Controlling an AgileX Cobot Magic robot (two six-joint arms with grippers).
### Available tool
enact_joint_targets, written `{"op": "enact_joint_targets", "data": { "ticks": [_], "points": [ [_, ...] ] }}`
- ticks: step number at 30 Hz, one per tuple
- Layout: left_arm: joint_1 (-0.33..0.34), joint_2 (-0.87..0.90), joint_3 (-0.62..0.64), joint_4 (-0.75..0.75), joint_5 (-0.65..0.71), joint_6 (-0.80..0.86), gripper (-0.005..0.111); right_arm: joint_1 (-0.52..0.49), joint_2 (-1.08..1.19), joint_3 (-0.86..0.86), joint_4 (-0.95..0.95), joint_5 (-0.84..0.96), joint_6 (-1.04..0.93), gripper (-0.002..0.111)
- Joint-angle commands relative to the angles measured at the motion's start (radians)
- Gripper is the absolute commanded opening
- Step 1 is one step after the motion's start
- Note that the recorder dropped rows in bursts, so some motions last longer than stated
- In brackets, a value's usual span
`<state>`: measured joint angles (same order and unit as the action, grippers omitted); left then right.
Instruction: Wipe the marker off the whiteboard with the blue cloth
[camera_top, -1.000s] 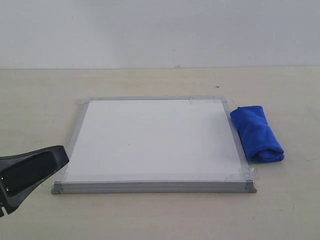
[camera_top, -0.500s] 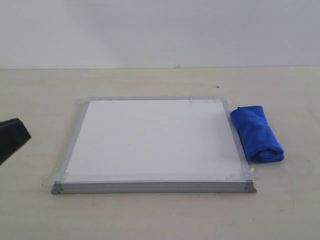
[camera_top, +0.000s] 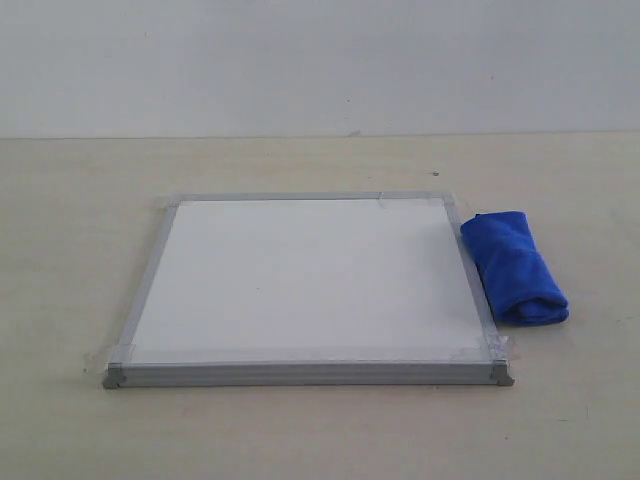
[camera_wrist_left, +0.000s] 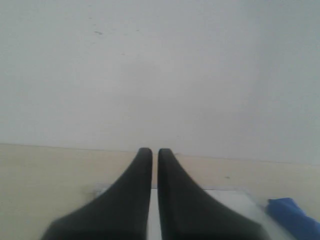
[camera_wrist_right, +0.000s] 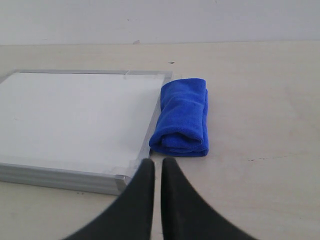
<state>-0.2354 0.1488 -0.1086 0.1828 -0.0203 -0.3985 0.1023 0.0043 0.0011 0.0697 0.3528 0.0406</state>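
Observation:
The whiteboard (camera_top: 305, 280) lies flat in the middle of the table, grey-framed, with clear tape at its corners. No marker line shows on its white surface in any view. The blue cloth (camera_top: 513, 266) rests folded on the table against the board's right edge, and it also shows in the right wrist view as the blue cloth (camera_wrist_right: 182, 117) beside the whiteboard (camera_wrist_right: 75, 115). My right gripper (camera_wrist_right: 157, 161) is shut and empty, held above the table, well back from the cloth. My left gripper (camera_wrist_left: 155, 151) is shut and empty, raised, pointing at the wall. Neither gripper appears in the exterior view.
The beige table (camera_top: 320, 440) stretches around the board on all sides, with a plain pale wall (camera_top: 320, 60) behind it. A corner of the blue cloth (camera_wrist_left: 292, 220) peeks into the left wrist view.
The left gripper, seen at the lower left of the exterior view a second ago, has drawn back leftward and left that view. Board and cloth have not moved.

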Motion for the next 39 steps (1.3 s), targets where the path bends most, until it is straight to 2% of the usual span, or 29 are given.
{"op": "enact_joint_targets", "data": {
  "ticks": [1, 8, 13, 18, 26, 32, 39],
  "points": [
    [0.136, -0.048, 0.006, 0.002, 0.115, 0.038, 0.004, -0.002, -0.004, -0.001, -0.001, -0.007, 0.002, 0.001],
    [0.277, -0.105, 0.007, 0.002, 0.228, 0.041, 0.004, -0.002, -0.004, -0.001, -0.001, -0.007, 0.002, 0.001],
    [0.308, -0.146, 0.045, 0.002, 0.253, 0.057, 0.004, -0.002, -0.004, -0.001, -0.001, -0.007, 0.002, 0.001],
    [0.307, -0.149, 0.105, 0.002, 0.253, 0.063, 0.004, -0.002, -0.004, -0.001, -0.001, -0.007, 0.002, 0.001],
    [0.303, -0.149, 0.109, 0.002, 0.286, 0.073, 0.004, -0.002, -0.004, -0.001, -0.001, -0.007, 0.002, 0.001],
    [0.212, -0.149, 0.109, 0.02, 0.29, 0.086, 0.004, -0.002, -0.004, -0.001, -0.001, -0.007, 0.002, 0.001],
    [0.214, -0.149, 0.109, -0.01, 0.274, 0.071, 0.004, -0.002, -0.004, -0.001, -0.001, -0.011, 0.002, 0.001]
  ]
}}
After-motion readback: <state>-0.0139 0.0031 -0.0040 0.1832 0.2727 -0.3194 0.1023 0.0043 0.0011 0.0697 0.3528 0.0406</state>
